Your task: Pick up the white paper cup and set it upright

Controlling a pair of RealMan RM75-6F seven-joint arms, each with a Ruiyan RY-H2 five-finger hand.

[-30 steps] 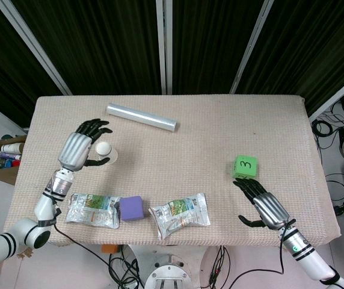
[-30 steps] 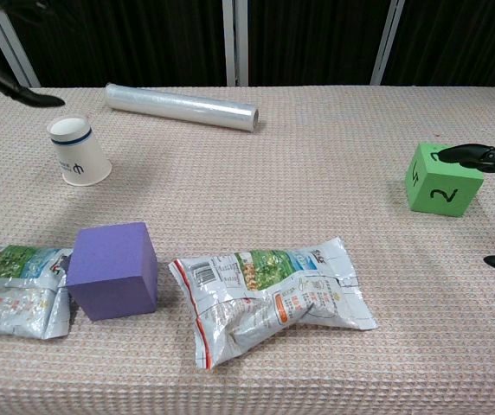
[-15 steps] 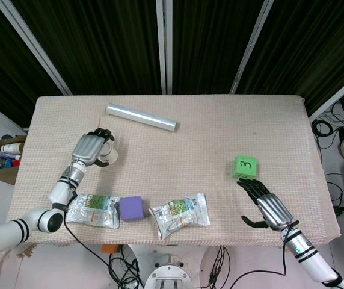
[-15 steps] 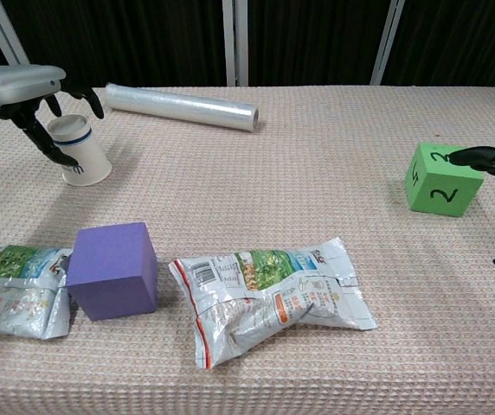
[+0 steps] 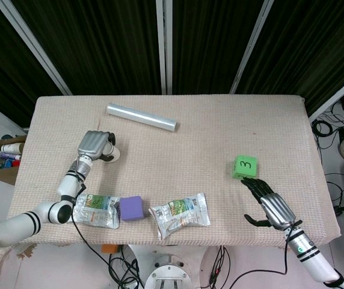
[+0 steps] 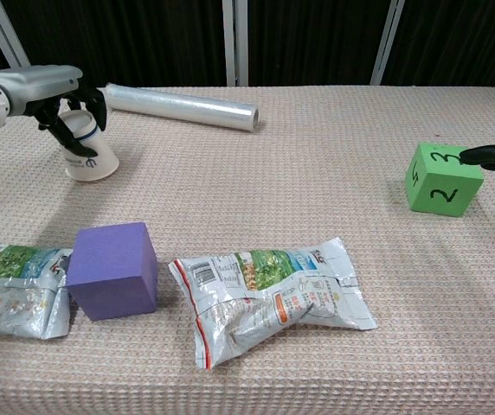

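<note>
The white paper cup (image 6: pixel 93 156) stands mouth-down near the table's back left, leaning a little, with a blue band near its base. My left hand (image 6: pixel 50 91) is over it from the left, dark fingers curled around its upper part. In the head view the cup (image 5: pixel 114 155) shows only as a white sliver beside the left hand (image 5: pixel 96 145). My right hand (image 5: pixel 271 208) hovers at the front right with fingers spread and nothing in it; the chest view shows only its fingertips (image 6: pixel 490 157) at the right edge.
A clear plastic roll (image 6: pixel 181 105) lies behind the cup. A purple cube (image 6: pixel 113 270) and two snack bags (image 6: pixel 269 294) (image 6: pixel 9 290) lie along the front edge. A green die (image 6: pixel 442 179) sits near the right hand. A cardboard box (image 5: pixel 0 155) is off the table's left.
My left hand came down over the cup and closed its fingers on it; the cup shifted slightly right and tilted. The right hand drew back a little toward the front right.
</note>
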